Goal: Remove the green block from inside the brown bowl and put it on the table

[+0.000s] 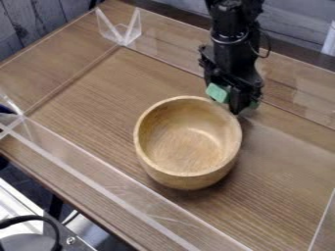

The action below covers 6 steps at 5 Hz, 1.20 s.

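Pinched in the end effector (229, 96), the green block (218, 94) sits just beyond the brown bowl (189, 140), whose hollow below holds nothing, on the tabletop (92, 88).

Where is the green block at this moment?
The green block is in the shut hand, just behind the far right rim of the brown bowl, above the table.

green block (217, 94) mostly hidden within the gripper (230, 100)
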Each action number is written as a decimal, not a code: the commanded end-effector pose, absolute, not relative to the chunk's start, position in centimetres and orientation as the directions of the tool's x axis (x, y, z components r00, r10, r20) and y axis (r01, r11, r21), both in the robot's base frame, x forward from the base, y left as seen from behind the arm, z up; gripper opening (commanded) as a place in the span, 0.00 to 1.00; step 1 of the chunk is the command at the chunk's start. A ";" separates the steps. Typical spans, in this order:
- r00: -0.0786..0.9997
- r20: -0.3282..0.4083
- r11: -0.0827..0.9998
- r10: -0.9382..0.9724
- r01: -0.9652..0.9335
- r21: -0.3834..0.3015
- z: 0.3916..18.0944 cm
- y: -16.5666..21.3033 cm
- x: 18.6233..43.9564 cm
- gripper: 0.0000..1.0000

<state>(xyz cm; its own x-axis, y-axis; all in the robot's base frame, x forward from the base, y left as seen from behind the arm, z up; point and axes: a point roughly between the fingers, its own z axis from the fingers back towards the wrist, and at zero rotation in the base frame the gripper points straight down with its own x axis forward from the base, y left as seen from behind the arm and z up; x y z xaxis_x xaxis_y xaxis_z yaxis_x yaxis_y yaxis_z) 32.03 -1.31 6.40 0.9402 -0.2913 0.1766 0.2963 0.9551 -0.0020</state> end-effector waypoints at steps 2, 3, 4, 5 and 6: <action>0.899 0.295 0.944 -0.324 0.328 0.036 10.1 -1.5 33.8 0.00; 0.896 0.297 0.942 -0.330 0.333 0.045 9.6 -1.2 33.9 0.00; 0.892 0.299 0.940 -0.338 0.338 0.053 9.1 -1.0 33.9 0.00; 0.890 0.301 0.938 -0.344 0.341 0.062 8.6 -0.6 34.0 0.00; 0.881 0.292 0.927 -0.373 0.368 0.074 9.4 -1.8 33.7 0.00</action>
<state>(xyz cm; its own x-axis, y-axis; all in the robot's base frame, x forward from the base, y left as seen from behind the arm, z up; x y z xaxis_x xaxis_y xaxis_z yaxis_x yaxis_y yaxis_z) 32.89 -1.72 6.70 0.9025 -0.3728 0.2157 0.3723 0.9270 0.0447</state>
